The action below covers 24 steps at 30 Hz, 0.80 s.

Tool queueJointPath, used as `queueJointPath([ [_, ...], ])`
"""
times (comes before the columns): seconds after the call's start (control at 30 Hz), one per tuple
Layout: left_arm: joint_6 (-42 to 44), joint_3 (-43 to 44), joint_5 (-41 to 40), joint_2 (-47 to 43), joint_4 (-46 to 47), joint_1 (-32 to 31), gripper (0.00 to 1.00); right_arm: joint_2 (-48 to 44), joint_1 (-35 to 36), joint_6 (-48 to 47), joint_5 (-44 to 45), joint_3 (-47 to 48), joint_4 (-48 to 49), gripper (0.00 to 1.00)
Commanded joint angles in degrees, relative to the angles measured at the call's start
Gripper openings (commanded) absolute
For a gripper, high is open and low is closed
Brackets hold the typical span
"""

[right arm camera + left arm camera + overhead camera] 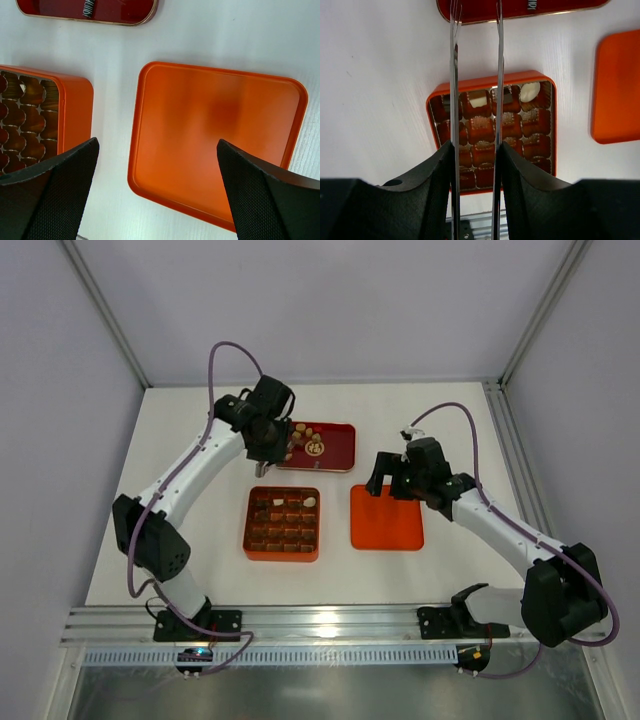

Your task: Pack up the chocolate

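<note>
Right wrist: right jaws wide apart over orange lid (215,145); left jaws' state unclear.

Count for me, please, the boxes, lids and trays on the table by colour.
Orange: 2, the box and the lid
Dark red: 1, the tray
Total: 3

place: robot lab cell | evidence: white bench (340,580); plain grey walls (330,300); aluminium frame post (540,310); aluminium mounting rail (330,625)
</note>
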Motion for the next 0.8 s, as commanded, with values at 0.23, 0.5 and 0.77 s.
queueJointPath([
  [0.23, 4.53, 12.80, 1.87, 14.43, 2.29, 3.77, 0.40, -0.70, -0.12, -1.30, -1.83, 0.99, 1.08, 1.00],
  [0.5, 4.71, 14.91, 1.79, 18.57, 2.20, 4.39, 0.40, -0.18, -0.12, -1.48, -2.27, 0.63, 1.69, 1.00],
  [0.77, 4.97, 14.12, 1.52, 19.45, 2.64, 4.83, 0.40, 0.70, -0.12, -1.39, -2.53, 0.90, 1.96, 1.00],
])
